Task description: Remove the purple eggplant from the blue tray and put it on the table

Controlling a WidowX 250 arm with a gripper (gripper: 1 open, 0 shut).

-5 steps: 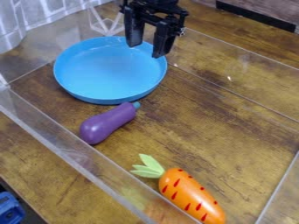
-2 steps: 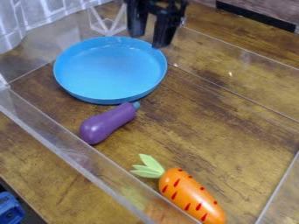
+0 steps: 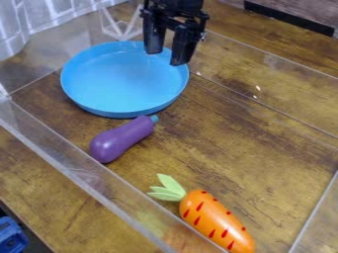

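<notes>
The purple eggplant (image 3: 122,138) lies on the brown wood-grain table (image 3: 251,138), just in front of the blue tray (image 3: 123,81), its teal stem cap pointing up-right toward the tray's rim. The tray holds nothing. My black gripper (image 3: 171,44) hangs above the tray's far right rim with its two fingers apart and nothing between them. It is well away from the eggplant.
An orange carrot (image 3: 211,217) with green leaves lies on the table at the front. Clear acrylic walls (image 3: 79,183) border the table on the left front and the right side.
The gripper rose toward the top edge of the view and then came back down to about where it was a second ago. The eggplant, tray and carrot have not moved.
</notes>
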